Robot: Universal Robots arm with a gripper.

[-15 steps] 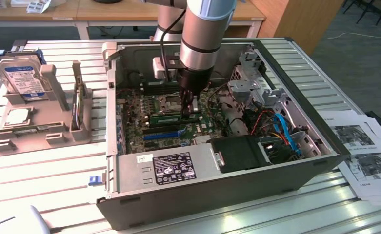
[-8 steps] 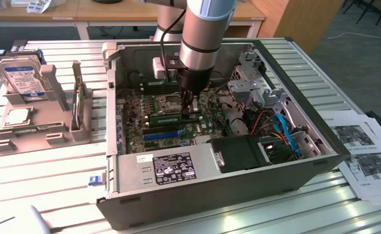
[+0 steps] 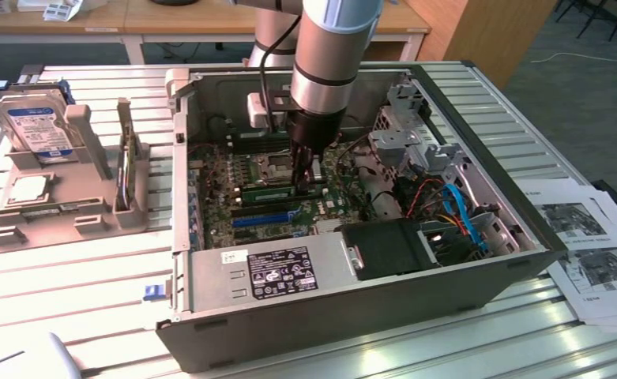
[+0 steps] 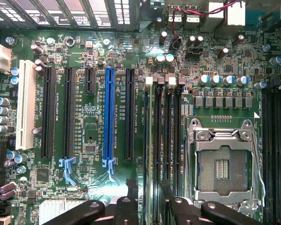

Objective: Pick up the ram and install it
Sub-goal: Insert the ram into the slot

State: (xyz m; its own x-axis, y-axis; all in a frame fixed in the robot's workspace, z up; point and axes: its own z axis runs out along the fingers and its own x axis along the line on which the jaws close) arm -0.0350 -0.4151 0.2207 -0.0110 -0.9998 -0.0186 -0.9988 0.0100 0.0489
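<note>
Exterior view: I have the arm reaching into the open computer case (image 3: 393,292), the claw (image 3: 308,185) part open over the ram (image 3: 269,192), a green stick on edge over the motherboard. The case sits on a slatted metal surface (image 3: 65,276); a hard drive (image 3: 39,126) stands at the exterior view's left, wooden desks (image 3: 182,20) behind.

Wrist view: the ram (image 4: 148,140) runs edge-on between the claw's (image 4: 148,185) dark fingers, over memory slots between a blue slot (image 4: 109,117) and the processor socket (image 4: 222,164).
</note>
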